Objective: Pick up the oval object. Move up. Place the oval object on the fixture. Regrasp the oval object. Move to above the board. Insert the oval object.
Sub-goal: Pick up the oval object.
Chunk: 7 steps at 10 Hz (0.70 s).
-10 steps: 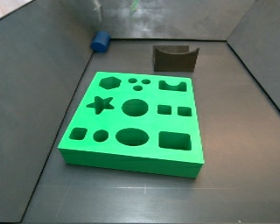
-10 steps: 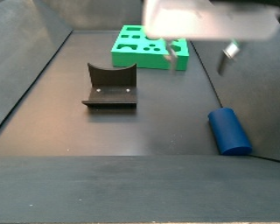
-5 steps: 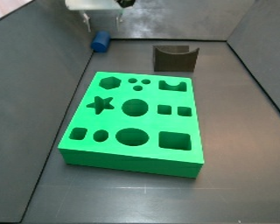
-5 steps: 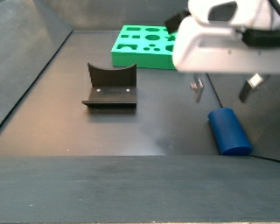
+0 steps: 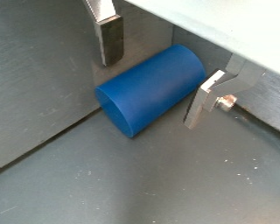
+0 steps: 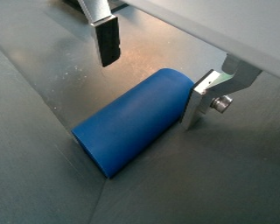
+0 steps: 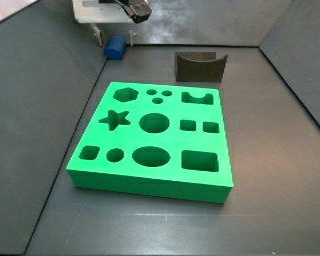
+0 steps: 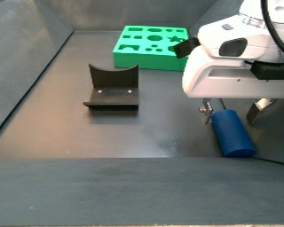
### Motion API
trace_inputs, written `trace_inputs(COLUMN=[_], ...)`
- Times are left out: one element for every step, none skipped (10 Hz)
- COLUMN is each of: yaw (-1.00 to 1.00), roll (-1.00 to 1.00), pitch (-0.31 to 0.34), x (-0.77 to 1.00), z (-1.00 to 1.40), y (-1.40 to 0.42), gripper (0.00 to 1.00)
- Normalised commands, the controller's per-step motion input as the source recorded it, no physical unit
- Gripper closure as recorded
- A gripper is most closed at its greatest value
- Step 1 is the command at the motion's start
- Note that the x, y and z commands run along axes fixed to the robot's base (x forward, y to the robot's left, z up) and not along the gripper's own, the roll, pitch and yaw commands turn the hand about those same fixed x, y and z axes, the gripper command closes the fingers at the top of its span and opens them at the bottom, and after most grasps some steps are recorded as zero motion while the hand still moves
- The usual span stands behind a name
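Note:
The oval object (image 5: pixel 149 92) is a blue peg lying on its side on the dark floor near a wall; it also shows in the other wrist view (image 6: pixel 129 124) and in both side views (image 7: pixel 116 46) (image 8: pixel 234 134). My gripper (image 5: pixel 157 70) is open and low over the peg, one finger on each side of its end, as the other wrist view (image 6: pixel 154 74) also shows. In the side views the gripper (image 7: pixel 112 35) (image 8: pixel 233 111) does not hide the peg. The fixture (image 7: pixel 200 66) (image 8: pixel 113 87) stands empty. The green board (image 7: pixel 156 135) (image 8: pixel 151 46) lies flat.
Grey walls enclose the floor; one wall (image 5: pixel 38 79) runs close beside the peg. The board has several shaped holes, among them an oval one (image 7: pixel 149 156).
The gripper has come down from above and now straddles the peg. The peg, fixture and board have not moved.

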Motion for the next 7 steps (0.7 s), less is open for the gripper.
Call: trace_inputs(yaw=[0.00, 0.00, -0.01, -0.04, -0.05, -0.06, -0.03], roll=[0.00, 0.00, 0.00, 0.00, 0.00, 0.00, 0.00], pitch=[-0.089, -0.083, -0.081, -0.076, -0.049, -0.044, -0.011], x=[0.16, 0.33, 0.39, 0.43, 0.49, 0.47, 0.35], z=[-1.00, -1.00, -1.00, -1.00, -1.00, -1.00, -1.00], y=[0.01, -0.01, -0.05, -0.07, -0.04, -0.03, 0.00], gripper=[0.00, 0.00, 0.00, 0.00, 0.00, 0.00, 0.00])
